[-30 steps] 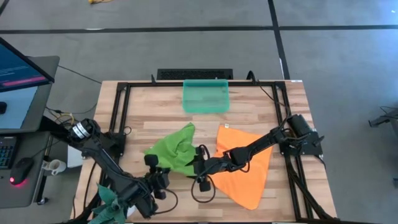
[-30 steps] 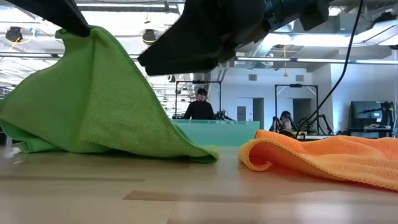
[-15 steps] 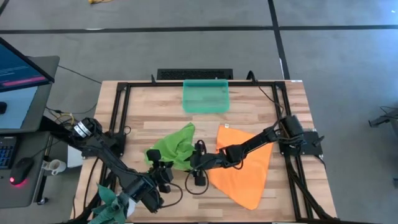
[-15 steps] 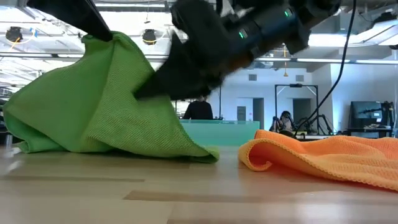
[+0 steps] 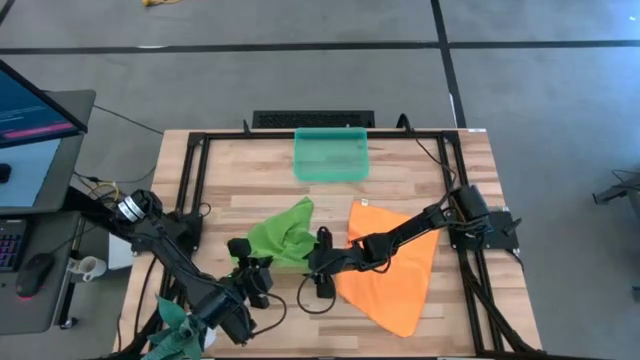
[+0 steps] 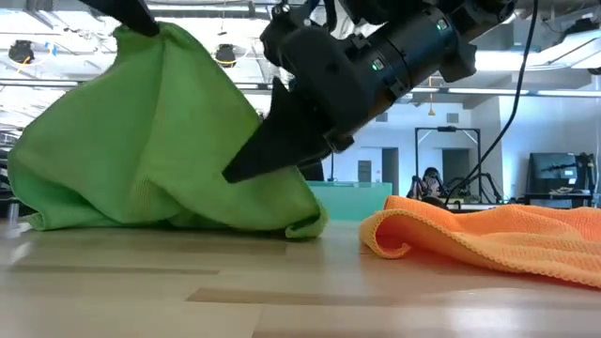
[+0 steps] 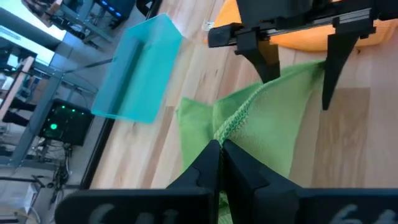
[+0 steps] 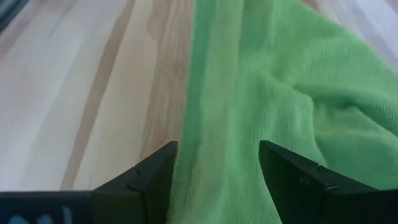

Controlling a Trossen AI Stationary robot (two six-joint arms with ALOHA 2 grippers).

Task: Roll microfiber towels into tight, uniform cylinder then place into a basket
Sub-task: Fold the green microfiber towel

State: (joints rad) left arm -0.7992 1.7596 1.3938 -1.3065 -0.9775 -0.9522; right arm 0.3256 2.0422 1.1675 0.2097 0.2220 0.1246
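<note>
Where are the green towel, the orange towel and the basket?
green towel (image 5: 283, 236): high view, middle of its bunched cloth.
orange towel (image 5: 400, 290): high view, flat part right of the arm.
basket (image 5: 331, 155): high view, its bare floor.

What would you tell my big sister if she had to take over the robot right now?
Left gripper: shut on a corner of the green towel, lifting it off the table.
Right gripper: open, its fingers either side of the same towel's edge, not yet closed.
Orange towel: lies flat and unrolled under the right arm.
Basket: at the table's far edge, nothing in it.
Done: nothing rolled so far.
Left: spread and roll the green towel, put it in the basket, then do the same with the orange one.
</note>
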